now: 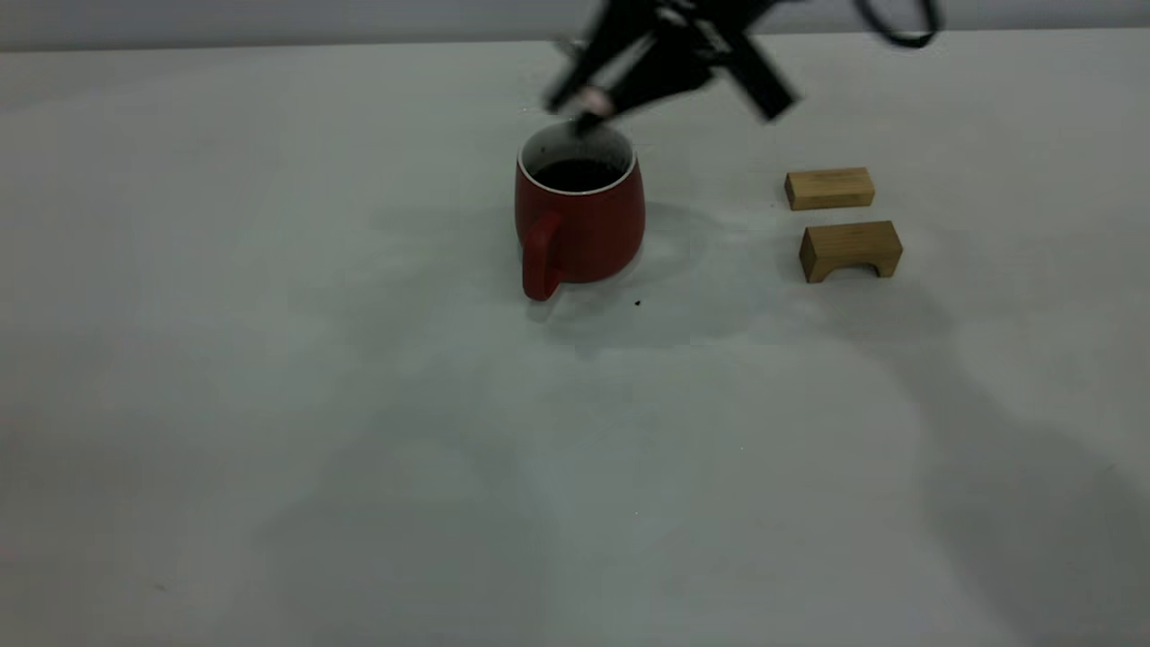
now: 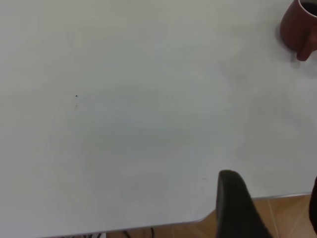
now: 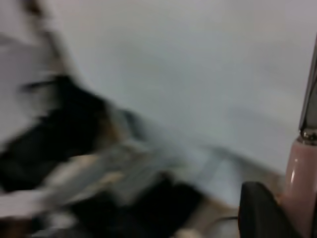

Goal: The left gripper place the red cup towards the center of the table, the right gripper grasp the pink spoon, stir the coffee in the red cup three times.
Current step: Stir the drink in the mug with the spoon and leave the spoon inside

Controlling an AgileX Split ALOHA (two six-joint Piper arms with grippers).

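One cup (image 1: 579,220) stands mid-counter (image 1: 269,404), handle toward the near side. Right tool (image 1: 588,101) grips the spoon (image 3: 302,183) above its far rim; only the wrist view shows the spoon's long axis, handle in the tool's grip. Left tool's (image 2: 237,208) opening: part open.

The red cup (image 1: 579,225) stands upright near the middle of the table (image 1: 269,404), handle toward the camera, dark coffee (image 1: 576,173) inside. The pink spoon (image 1: 593,101) hangs just above its far rim, handle pinched in the right gripper (image 1: 584,101).

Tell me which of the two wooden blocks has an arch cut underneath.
The nearer wooden block, in front; the farther block behind it is a plain solid bar.
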